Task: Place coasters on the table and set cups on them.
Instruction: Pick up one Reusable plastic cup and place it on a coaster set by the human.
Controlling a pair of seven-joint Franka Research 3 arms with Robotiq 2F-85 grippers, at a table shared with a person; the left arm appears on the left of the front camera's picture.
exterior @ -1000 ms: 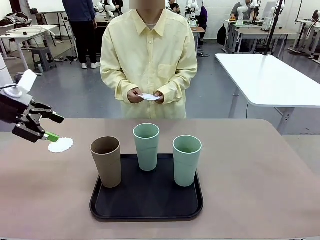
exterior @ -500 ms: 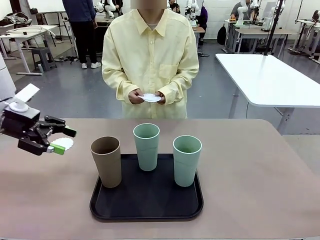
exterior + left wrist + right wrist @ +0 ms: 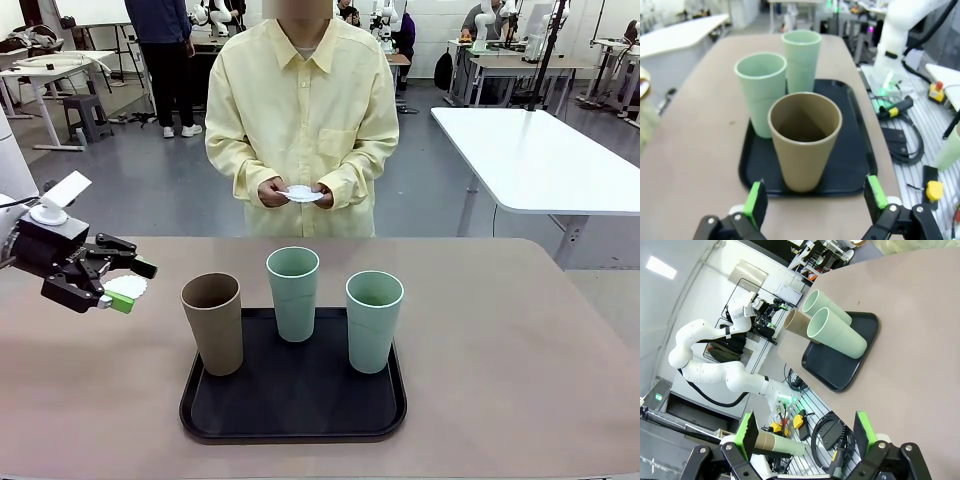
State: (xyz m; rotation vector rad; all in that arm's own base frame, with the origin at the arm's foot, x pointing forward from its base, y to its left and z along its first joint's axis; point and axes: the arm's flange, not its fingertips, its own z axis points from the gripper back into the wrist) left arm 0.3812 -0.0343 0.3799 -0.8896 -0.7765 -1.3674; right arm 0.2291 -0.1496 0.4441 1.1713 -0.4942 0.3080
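Three cups stand on a black tray (image 3: 293, 415): a tan one (image 3: 212, 322) at the left and two mint ones (image 3: 293, 293) (image 3: 374, 320). One white coaster (image 3: 129, 288) lies on the table (image 3: 510, 350) left of the tray, partly hidden by my left gripper (image 3: 134, 285), which is open and points right, toward the tan cup. In the left wrist view the tan cup (image 3: 805, 140) stands just ahead of the open left gripper (image 3: 815, 199), apart from the pads. The person holds another coaster (image 3: 300, 194) in both hands. My right gripper (image 3: 805, 432) is open and holds nothing, far from the cups (image 3: 837, 337).
The person stands at the far edge behind the tray. A white-topped table (image 3: 540, 155) stands off to the back right. The beige top is bare to the right of the tray and along the near edge.
My left gripper has swung right and slightly down, from beside the lying coaster to in front of it, and now points at the tan cup. Cups and person's hands stay put.
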